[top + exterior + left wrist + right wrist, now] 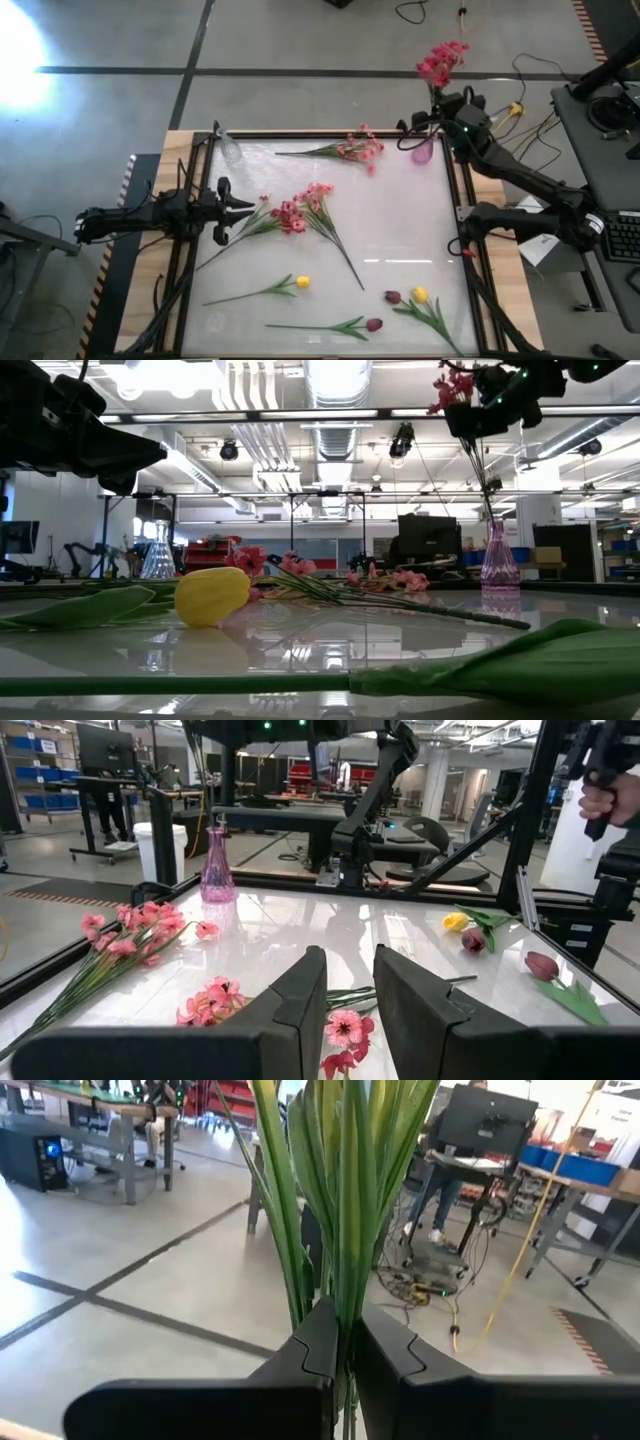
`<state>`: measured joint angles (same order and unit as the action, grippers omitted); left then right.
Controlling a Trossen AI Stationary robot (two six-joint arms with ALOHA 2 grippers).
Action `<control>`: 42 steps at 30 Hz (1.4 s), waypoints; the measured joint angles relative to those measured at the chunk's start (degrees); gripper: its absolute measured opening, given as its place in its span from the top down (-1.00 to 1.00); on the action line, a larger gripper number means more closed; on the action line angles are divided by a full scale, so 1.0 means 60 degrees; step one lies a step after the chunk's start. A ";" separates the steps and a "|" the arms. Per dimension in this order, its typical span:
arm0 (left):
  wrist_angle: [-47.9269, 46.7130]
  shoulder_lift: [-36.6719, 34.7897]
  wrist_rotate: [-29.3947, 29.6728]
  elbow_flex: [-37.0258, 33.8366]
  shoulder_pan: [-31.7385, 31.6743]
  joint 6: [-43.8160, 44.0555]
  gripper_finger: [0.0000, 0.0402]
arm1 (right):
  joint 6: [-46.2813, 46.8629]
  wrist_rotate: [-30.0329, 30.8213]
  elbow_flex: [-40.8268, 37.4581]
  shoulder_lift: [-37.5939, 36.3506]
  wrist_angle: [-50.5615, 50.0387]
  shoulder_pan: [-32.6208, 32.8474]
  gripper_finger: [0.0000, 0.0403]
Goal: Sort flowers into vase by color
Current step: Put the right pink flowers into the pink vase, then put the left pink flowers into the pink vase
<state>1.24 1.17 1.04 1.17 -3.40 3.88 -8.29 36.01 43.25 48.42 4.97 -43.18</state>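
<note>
My right gripper point(447, 118) hangs over the table's far right corner, shut on a red blossom spray point(440, 62). Under it stands a pink glass vase point(423, 152) point(499, 565). A pink spray point(352, 150) lies at the far middle, and two more sprays point(300, 210) lie at the centre left. Yellow tulip buds point(302, 283) point(420, 294) and maroon buds point(392, 297) point(373, 324) lie near the front edge. My left gripper point(228, 208) point(350, 1005) waits level at the left edge, open, with nothing between its fingers. My right gripper pinches the spray's bunched green leaves and stems point(345, 1295) between its two fingers, just below the blossoms point(452, 387). The fingers lie level, across the stems. The spray stays upright and lifted clear, and its thin stems point(480, 480) hang down to the pink vase's mouth.
A clear glass vase point(228, 148) point(157, 555) stands at the far left corner. A dark frame point(330, 134) borders the white tabletop. Beyond the table a person's hand point(610, 795) holds a dark handle. Bare tabletop lies at the middle right.
</note>
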 joint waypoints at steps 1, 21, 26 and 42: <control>-0.0001 0.0000 0.0000 0.0000 0.0003 0.0003 0.63 | 0.0051 0.0003 -0.0094 0.0000 0.0001 0.0000 0.94; 0.2403 -0.0004 0.1104 0.0000 -0.0004 0.2405 0.63 | 0.2171 -0.0700 0.2245 0.0197 -0.7221 0.0004 0.00; 0.4308 0.0004 0.1401 0.0000 -0.0004 0.4373 0.63 | 0.2788 -0.1606 0.3547 0.0222 -0.9931 0.0005 -0.11; 0.0425 0.3711 0.0832 0.3382 0.0590 0.4790 0.63 | 0.3404 -0.4179 0.5802 0.0189 -1.3444 0.0051 -0.24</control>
<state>3.79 23.44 6.03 21.46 0.14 32.62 12.13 10.94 78.07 49.56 -75.70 -42.87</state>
